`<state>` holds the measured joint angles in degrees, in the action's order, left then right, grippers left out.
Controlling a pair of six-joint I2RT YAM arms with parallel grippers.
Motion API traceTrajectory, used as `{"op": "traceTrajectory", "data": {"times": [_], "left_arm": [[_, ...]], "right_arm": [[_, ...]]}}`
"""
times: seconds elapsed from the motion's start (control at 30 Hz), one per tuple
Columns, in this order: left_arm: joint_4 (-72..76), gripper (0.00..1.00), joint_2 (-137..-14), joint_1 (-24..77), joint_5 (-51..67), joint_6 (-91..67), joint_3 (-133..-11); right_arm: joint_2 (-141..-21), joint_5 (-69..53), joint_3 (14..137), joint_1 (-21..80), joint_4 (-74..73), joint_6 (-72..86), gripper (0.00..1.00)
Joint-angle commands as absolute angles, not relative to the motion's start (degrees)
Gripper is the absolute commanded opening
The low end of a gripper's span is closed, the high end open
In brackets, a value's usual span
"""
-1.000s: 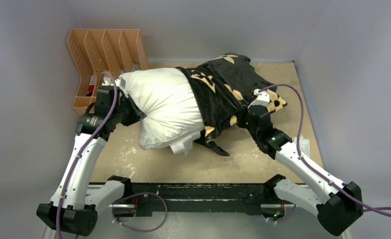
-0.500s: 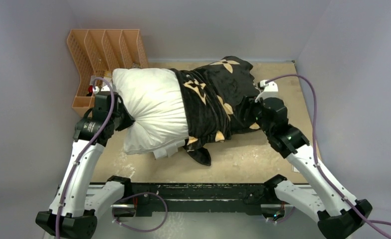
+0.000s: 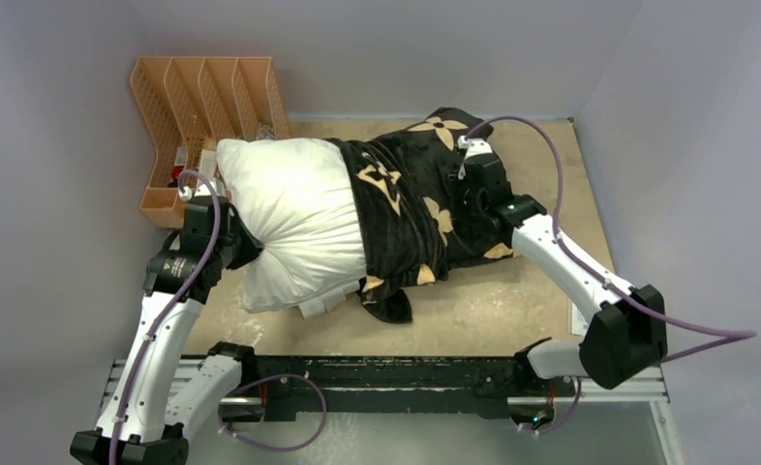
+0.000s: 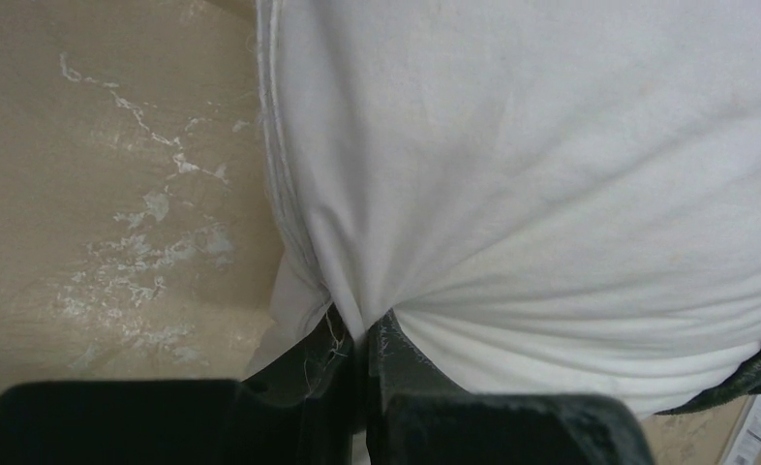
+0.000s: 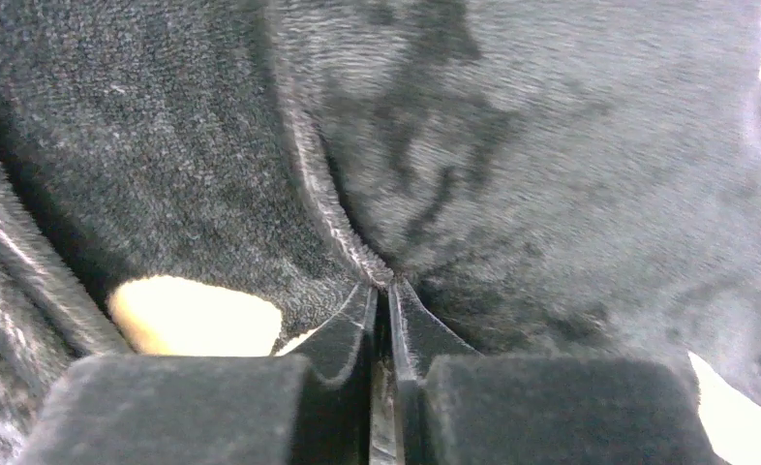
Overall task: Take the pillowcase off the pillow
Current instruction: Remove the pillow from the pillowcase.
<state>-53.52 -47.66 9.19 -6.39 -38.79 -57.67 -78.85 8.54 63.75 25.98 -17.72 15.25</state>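
Observation:
The white pillow [image 3: 294, 208] lies across the table with its right half inside the black pillowcase [image 3: 406, 208] printed with tan flowers and stars. My left gripper [image 3: 244, 242] is at the pillow's bare left end. In the left wrist view this left gripper [image 4: 367, 334] is shut on a pinch of the white pillow [image 4: 551, 145] fabric, which puckers toward the jaws. My right gripper [image 3: 462, 194] sits on top of the pillowcase near its right side. The right wrist view shows that right gripper [image 5: 388, 286] shut on a raised seam of the plush pillowcase [image 5: 551, 145].
An orange slotted file rack [image 3: 202, 97] stands at the back left corner, close to the pillow's far left corner. Grey walls close in the table on three sides. A small white label [image 3: 582, 291] lies near the table's right edge.
My right gripper let go of the pillowcase's right end, moved left and farther back, and closed on a fold on top. The pillow shifted left and slightly forward. My left gripper kept its hold.

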Motion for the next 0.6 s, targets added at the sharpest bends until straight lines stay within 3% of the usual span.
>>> {"op": "traceTrajectory", "data": {"times": [0.0,0.37,0.57], "left_arm": [[-51.1,0.0,-45.6,8.3,-14.0,-39.6,-58.0],[-52.7,0.0,-44.8,8.3,-21.1,-40.5,-57.5],[-49.5,0.0,-43.3,8.3,-15.6,-38.4,-55.7]], "right_arm": [[-72.5,16.9,60.7,22.2,-17.7,16.3,0.0],[-55.8,27.5,53.4,17.7,-22.6,22.3,0.0],[-45.4,17.9,53.4,17.6,-20.6,18.9,0.0]]}}
